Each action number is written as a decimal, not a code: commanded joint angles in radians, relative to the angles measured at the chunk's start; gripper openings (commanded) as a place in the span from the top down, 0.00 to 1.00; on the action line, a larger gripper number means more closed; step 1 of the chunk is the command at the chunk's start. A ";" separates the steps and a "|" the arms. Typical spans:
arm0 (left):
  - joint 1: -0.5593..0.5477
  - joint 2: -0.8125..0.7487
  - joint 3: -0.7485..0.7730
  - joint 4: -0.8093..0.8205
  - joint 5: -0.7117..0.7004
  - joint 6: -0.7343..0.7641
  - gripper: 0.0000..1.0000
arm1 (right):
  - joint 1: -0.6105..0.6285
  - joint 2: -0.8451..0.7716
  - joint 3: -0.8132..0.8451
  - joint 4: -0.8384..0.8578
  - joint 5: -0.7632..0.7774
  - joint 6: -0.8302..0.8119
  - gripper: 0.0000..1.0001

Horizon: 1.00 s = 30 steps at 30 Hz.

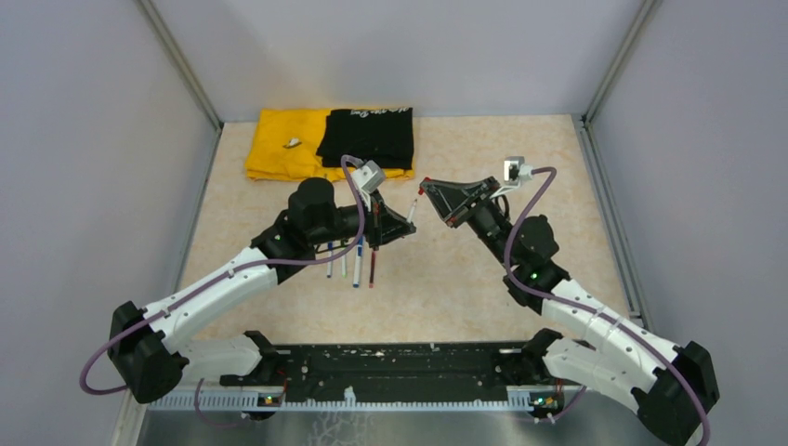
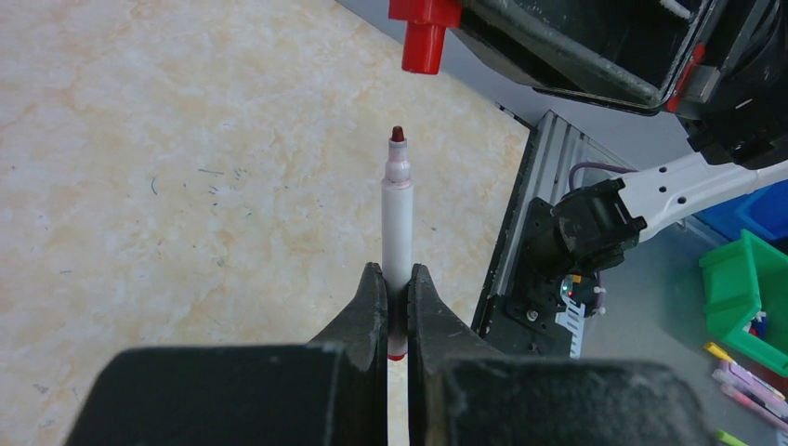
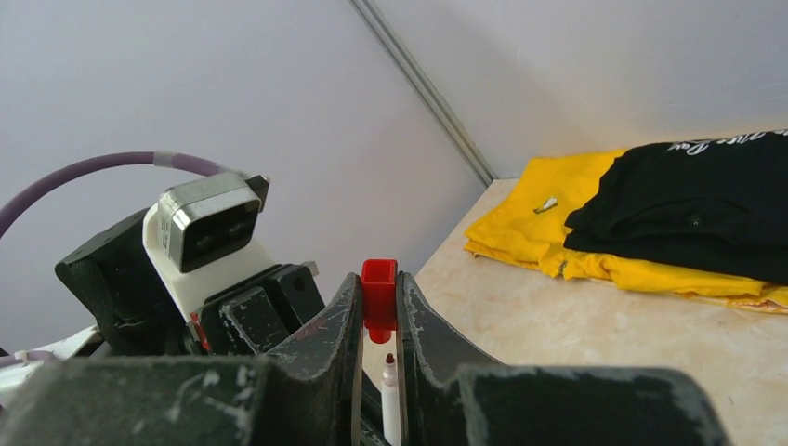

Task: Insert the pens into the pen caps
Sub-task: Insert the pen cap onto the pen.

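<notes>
L gripper [image 2: 397,276] clamps red-tip pen [image 2: 397,209], lower barrel hidden; R gripper [image 3: 379,295] pinches red cap [image 3: 379,276].

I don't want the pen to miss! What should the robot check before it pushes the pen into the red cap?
1. Grip on the pen by the left gripper: ok.
2. Grip on the red cap by the right gripper: ok.
3. Bare pen tip pointing toward the cap: ok.
4. Tip lined up with cap: not ok, slightly off to one side.
5. Open end of cap facing the tip: cannot tell.
6. Gap between them free: ok.
</notes>
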 commanded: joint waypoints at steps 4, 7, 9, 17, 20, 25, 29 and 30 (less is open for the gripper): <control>-0.005 -0.016 0.023 0.034 0.005 0.030 1.00 | -0.005 0.017 0.034 0.048 -0.051 0.013 1.00; -0.005 -0.018 0.023 0.031 -0.001 0.033 1.00 | -0.005 0.022 0.035 0.047 -0.055 0.016 1.00; -0.006 -0.020 0.023 0.028 -0.009 0.037 1.00 | -0.005 0.023 0.037 0.046 -0.059 0.016 1.00; -0.006 -0.024 0.023 0.026 -0.028 0.044 1.00 | -0.005 0.024 0.035 0.035 -0.066 0.016 1.00; -0.005 -0.026 0.023 0.025 -0.029 0.044 1.00 | -0.005 0.024 0.036 0.032 -0.067 0.015 1.00; -0.005 -0.028 0.022 0.024 -0.033 0.045 1.00 | -0.004 0.029 0.038 0.024 -0.070 0.010 1.00; -0.005 -0.027 0.023 0.024 -0.034 0.047 1.00 | -0.005 0.036 0.039 0.022 -0.076 0.010 1.00; -0.005 -0.027 0.023 0.024 -0.033 0.047 1.00 | -0.005 0.038 0.040 0.019 -0.078 0.010 1.00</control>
